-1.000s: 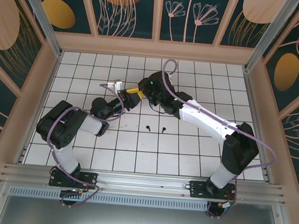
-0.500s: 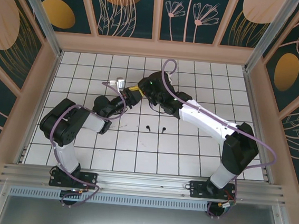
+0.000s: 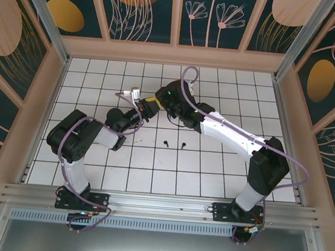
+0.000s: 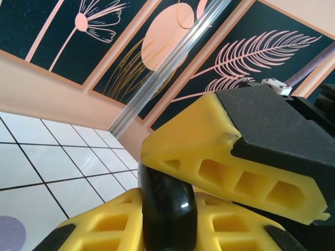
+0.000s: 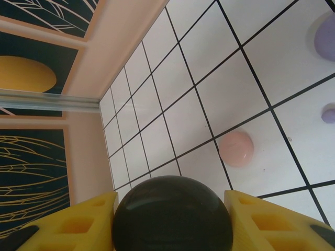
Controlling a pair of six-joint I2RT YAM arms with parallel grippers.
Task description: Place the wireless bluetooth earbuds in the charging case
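— Over the far half of the tiled table (image 3: 211, 165), a little left of its middle, what do the two arms hold?
— One black charging case (image 5: 172, 206), round and glossy. The left gripper (image 4: 168, 225) pinches it edge-on between its yellow fingers. The right gripper (image 5: 171, 230) clamps it too, with a finger touching each flank.
— And the earbuds?
— One black earbud (image 3: 166, 143) and a second black earbud (image 3: 183, 145) lie side by side on the table near its centre. They sit toward the near edge from the grippers, apart from them.
— Anything else on the tiles?
— A pink disc (image 5: 235, 148) and a lilac disc (image 5: 327, 29), well apart, seen past the right gripper's fingers.
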